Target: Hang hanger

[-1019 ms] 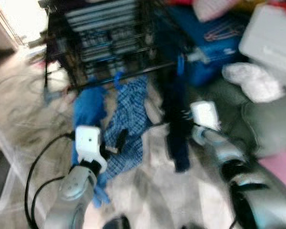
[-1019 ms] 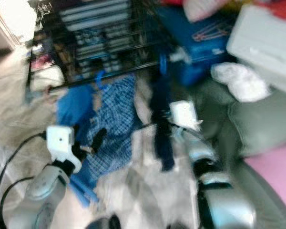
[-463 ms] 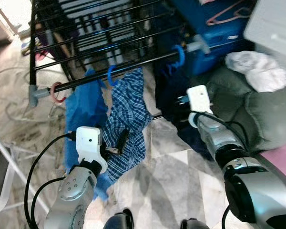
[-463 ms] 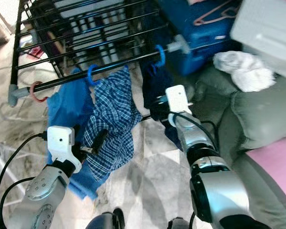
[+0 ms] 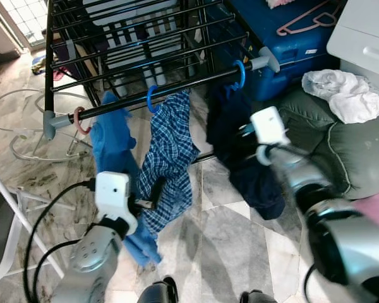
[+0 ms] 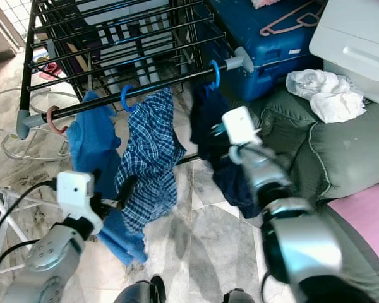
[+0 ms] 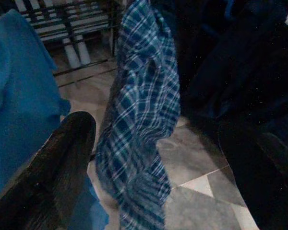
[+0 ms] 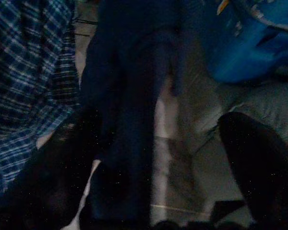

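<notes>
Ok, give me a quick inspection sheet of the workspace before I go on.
Surface: marble-tile floor, mostly bare under the rack.
Job's things: black drying rack; on its front rail, three garments on hangers: blue shirt, plaid shirt, navy garment on a blue hanger hook.
Clutter: pink hanger on a blue storage box; white cloth on a green sofa.
Grippers: left gripper open, before the plaid shirt; right gripper open, at the navy garment.
Cables: black cables along the left arm.
Surroundings: white frame at left.
</notes>
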You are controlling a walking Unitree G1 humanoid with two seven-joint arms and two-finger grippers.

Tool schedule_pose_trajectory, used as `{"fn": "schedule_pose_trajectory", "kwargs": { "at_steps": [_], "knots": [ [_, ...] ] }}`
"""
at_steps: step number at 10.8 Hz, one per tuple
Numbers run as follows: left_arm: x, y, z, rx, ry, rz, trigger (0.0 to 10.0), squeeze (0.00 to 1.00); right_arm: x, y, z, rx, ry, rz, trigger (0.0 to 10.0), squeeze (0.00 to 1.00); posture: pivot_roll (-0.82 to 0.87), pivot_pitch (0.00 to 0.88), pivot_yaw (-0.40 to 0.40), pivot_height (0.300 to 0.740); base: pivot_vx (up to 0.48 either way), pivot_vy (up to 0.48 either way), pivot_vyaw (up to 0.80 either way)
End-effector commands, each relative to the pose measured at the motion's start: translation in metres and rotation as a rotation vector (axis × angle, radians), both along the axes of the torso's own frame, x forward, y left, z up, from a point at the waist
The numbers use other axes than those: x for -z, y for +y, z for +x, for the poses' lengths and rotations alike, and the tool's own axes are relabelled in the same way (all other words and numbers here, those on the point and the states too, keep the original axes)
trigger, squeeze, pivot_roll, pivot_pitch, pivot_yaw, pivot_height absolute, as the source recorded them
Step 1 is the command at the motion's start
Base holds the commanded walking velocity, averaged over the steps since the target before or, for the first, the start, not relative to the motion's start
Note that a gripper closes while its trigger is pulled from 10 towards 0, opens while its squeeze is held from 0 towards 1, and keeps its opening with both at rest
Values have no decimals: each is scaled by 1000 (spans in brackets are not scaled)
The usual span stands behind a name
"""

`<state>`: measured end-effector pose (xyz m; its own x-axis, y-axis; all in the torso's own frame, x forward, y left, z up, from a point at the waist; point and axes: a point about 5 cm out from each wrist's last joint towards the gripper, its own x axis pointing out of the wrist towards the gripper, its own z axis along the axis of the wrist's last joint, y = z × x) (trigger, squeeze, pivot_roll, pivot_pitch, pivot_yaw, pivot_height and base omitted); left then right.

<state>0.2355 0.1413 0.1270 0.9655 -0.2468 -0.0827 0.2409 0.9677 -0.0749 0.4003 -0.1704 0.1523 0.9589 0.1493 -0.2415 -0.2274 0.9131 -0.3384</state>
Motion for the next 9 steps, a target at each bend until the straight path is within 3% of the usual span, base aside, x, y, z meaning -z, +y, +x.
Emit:
{"fn": "schedule_pose_trajectory", "kwargs": {
  "at_steps": [1, 4, 6, 9],
  "knots": [
    [-1, 5, -2, -12, 6, 20, 10000, 0, -4, 6, 2, -38, -11, -24, 0, 0, 2, 162, 151, 740, 0, 0, 0],
    [-2, 5, -2, 1, 17, 30, 10000, 0, -4, 9, 2, -77, 12, 29, 0, 0, 4, 168, 162, 740, 0, 0, 0],
    [-2, 5, -3, 5, 21, 33, 10000, 0, 5, 12, -1, -92, 37, 5, 0, 0, 6, 171, 163, 740, 0, 0, 0],
    [-2, 5, -4, 1, 28, 33, 10000, 0, 5, 1, -1, -39, 42, -42, 0, 0, 15, 172, 160, 740, 0, 0, 0]
  ]
}}
